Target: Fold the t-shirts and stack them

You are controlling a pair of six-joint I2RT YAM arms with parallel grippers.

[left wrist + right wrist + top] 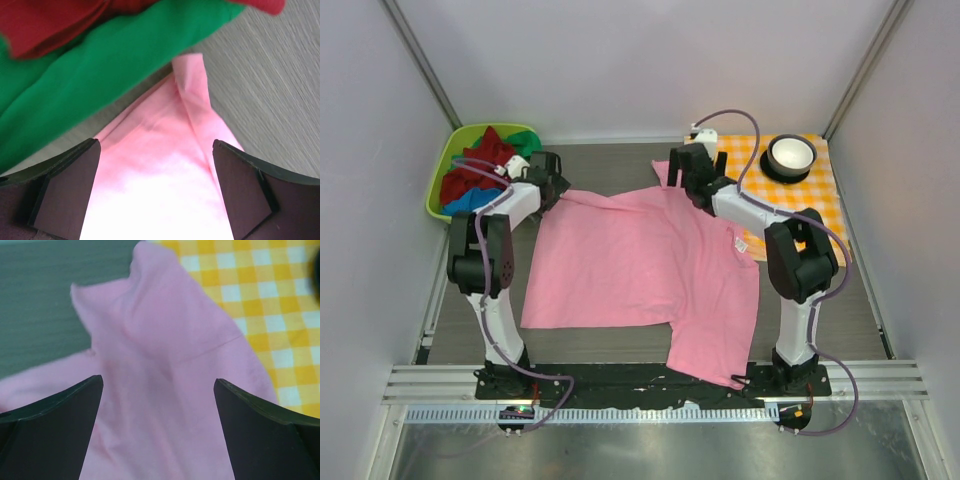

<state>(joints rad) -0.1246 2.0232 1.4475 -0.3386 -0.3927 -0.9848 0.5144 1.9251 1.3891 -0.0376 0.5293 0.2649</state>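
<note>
A light pink t-shirt (640,265) lies spread flat on the table, its lower right corner hanging near the front edge. My left gripper (556,190) stands open over the shirt's far left corner (170,165), with pink cloth below the jaws but not pinched. Over the far right sleeve (170,365) my right gripper (692,185) is open too. Dark red (480,165), green (525,140) and blue (470,203) t-shirts are heaped in a basket. The green shirt (90,80) and the red one (50,22) fill the top of the left wrist view.
A lime green basket (442,170) sits at the far left corner. An orange-and-white checked cloth (810,190) lies at the far right, with a white bowl on a dark saucer (790,155) on it. White walls enclose the table.
</note>
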